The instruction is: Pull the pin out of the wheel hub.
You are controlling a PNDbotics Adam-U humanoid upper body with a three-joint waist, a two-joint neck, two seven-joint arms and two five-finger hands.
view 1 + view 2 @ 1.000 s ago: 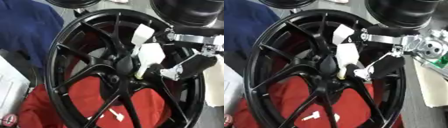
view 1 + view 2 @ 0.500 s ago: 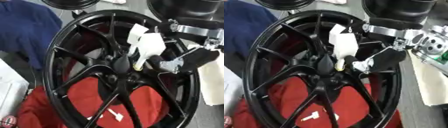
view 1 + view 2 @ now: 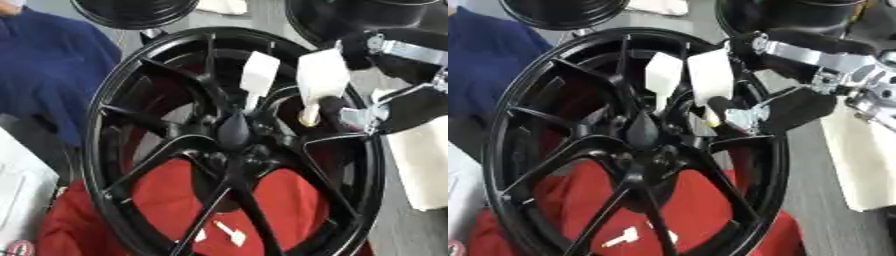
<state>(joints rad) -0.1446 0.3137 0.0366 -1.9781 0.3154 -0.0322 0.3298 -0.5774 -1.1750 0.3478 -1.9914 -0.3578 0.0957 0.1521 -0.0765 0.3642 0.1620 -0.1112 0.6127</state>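
The black spoked wheel hub (image 3: pixel 232 132) stands tilted on a red cloth. My right hand (image 3: pixel 798 107) reaches in from the right, its fingers (image 3: pixel 334 107) pinching a pin (image 3: pixel 320 77) with a white block-shaped handle. The pin's brass tip (image 3: pixel 308 119) hangs in front of a spoke gap, to the right of the hub centre and apart from it. A second white-handled pin (image 3: pixel 258 75) stands just above the hub centre, its lower end among the spokes. My left hand shows in neither view.
A small white pin (image 3: pixel 620 237) lies on the red cloth (image 3: pixel 166 200) behind the spokes. Other black wheels (image 3: pixel 131 11) stand at the back. A person in blue (image 3: pixel 44 70) is at the left, and a white sheet (image 3: pixel 424 165) lies at the right.
My right hand has drawn the held pin up and to the right, away from the hub centre. The other white pin has stayed where it was.
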